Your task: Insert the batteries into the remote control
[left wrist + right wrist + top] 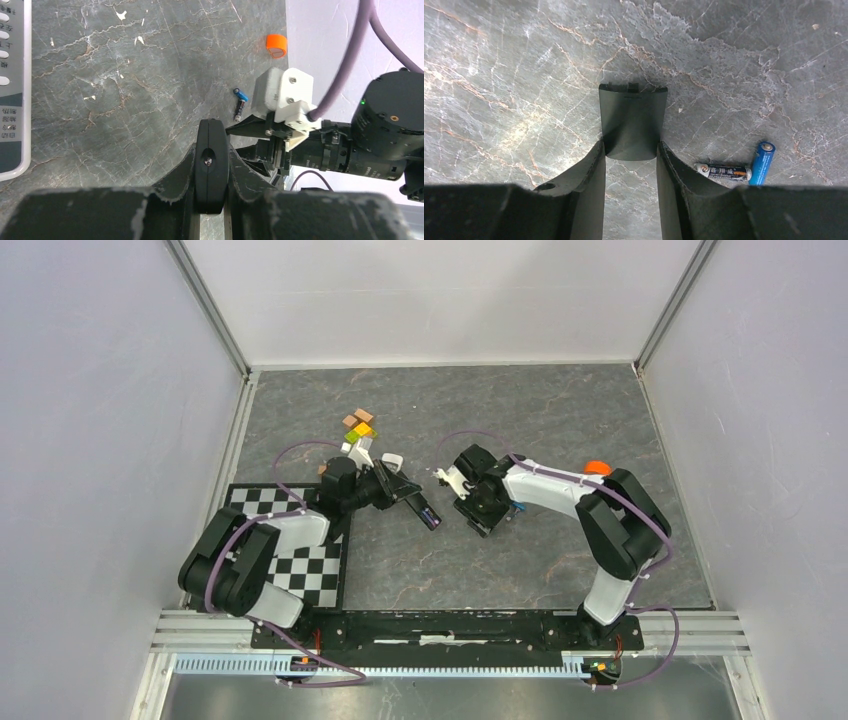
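Left gripper: it was closed tight on a black bar, which the wrist camera saw from its thin edge, between the two fingers.
Right gripper: it stood rather narrow, with a dark cover between its fingers. Both fingers pressed against the sides of the cover at its near end.
Blue battery: it lay on the table, to the right of the right gripper's fingers in the right wrist view, near them but not between them.
Dark battery: it lay just beside the right finger. Its far end met the blue battery, so the two made an angle.
Batteries and left gripper: in the left wrist view both batteries lay ahead of the fingers and a little to the right, apart from them, close under the wrist of the right arm.
White remote: it lay with its button face up at the left edge of the left wrist view. Only a part of it was visible, well apart from the batteries and touched by no gripper.
Orange cap: it was on the table beyond the batteries, near the wall.
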`<state>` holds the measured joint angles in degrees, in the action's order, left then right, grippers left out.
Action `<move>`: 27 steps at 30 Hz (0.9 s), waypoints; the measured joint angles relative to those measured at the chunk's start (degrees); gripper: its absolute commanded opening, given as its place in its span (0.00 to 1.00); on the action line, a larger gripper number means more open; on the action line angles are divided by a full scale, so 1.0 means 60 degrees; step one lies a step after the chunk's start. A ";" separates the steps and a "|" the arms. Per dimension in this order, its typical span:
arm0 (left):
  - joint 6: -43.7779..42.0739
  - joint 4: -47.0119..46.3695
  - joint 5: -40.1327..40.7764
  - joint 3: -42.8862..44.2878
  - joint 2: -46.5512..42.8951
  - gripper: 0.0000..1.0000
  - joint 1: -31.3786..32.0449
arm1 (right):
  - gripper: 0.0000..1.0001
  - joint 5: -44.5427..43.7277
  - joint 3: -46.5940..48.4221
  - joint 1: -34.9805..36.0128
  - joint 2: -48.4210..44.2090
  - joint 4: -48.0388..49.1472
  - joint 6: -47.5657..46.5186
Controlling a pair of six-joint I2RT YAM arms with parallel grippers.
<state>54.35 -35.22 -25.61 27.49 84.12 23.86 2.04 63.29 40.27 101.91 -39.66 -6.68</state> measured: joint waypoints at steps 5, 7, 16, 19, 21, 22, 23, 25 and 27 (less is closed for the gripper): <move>0.0000 -0.0208 0.0004 0.0084 0.0386 0.02 0.0076 | 0.31 0.0022 -0.0546 0.0004 -0.0474 0.0637 0.0178; 0.0000 -0.0346 0.0011 0.0178 0.0583 0.02 0.0124 | 0.31 0.0062 -0.0765 0.0004 -0.0688 0.0838 0.0244; -0.0382 -0.0637 0.0514 0.0729 0.1348 0.02 0.0619 | 0.33 0.0430 -0.1563 0.0044 -0.1661 0.1792 0.0645; -0.0616 -0.0652 0.0707 0.0820 0.1446 0.02 0.0681 | 0.39 0.0586 -0.1719 0.0069 -0.1719 0.2106 0.0758; -0.0790 -0.0634 0.0896 0.0856 0.1515 0.02 0.0710 | 0.45 0.0601 -0.1774 0.0102 -0.1719 0.2208 0.0838; -0.0845 -0.0619 0.0987 0.0860 0.1523 0.02 0.0718 | 0.48 0.0594 -0.1778 0.0109 -0.1719 0.2222 0.0856; -0.0914 -0.0583 0.1042 0.0860 0.1523 0.02 0.0725 | 0.51 0.0594 -0.1778 0.0124 -0.1719 0.2259 0.0856; -0.1024 -0.0554 0.1184 0.0860 0.1523 0.02 0.0736 | 0.55 0.0572 -0.1774 0.0149 -0.1719 0.2288 0.0856; -0.1078 -0.0492 0.1268 0.0860 0.1523 0.02 0.0747 | 0.58 0.0517 -0.1716 0.0168 -0.1683 0.2237 0.0812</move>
<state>47.88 -38.17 -18.00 32.64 93.25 28.34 5.15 52.99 41.28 91.81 -26.24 -1.80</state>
